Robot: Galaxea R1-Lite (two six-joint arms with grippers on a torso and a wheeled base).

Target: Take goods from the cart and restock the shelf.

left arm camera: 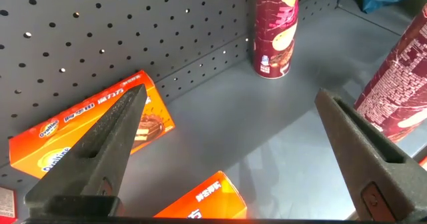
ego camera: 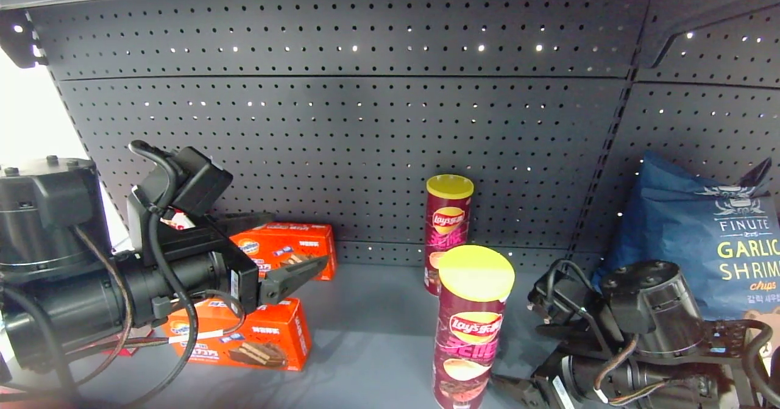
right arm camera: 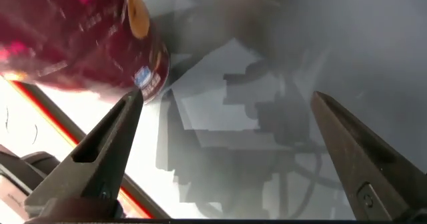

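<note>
At least six goods are counted on one shelf (ego camera: 365, 311), backed by a pegboard panel (ego camera: 341, 141).

1. Blue chip bag (ego camera: 688, 232). The largest item; it is leaned against the panel at the robot's far right, behind the right arm.

2. Front can (ego camera: 472, 330). A tall maroon tube with a yellow lid is stood upright near the shelf's front edge. Its glossy side is printed with a chip picture.

3. Rear can (ego camera: 446, 226). This one is of the same make. It is stood upright close to the panel, behind the front can.

4. Rear box (ego camera: 292, 244). An orange carton is set on its long edge against the panel, at the robot's left.

5. Front box (ego camera: 268, 336). A matching orange carton, laid nearer the front under the left arm.

6. Left gripper (left arm camera: 230, 94). It is held above the two boxes with the fingers spread wide and nothing between them, pointed towards the cans.

7. Right gripper (right arm camera: 228, 96). It is held low at the shelf front, fingers spread and empty. The front can lies just beside one fingertip, on the robot's left of it; contact cannot be told.

Judgement: the front can's long axis is vertical and the right arm is much the nearer. The can is taken as already placed. Being tall and narrow, it is judged easily tipped, so a move of the right fingers is best directed away from it.
</note>
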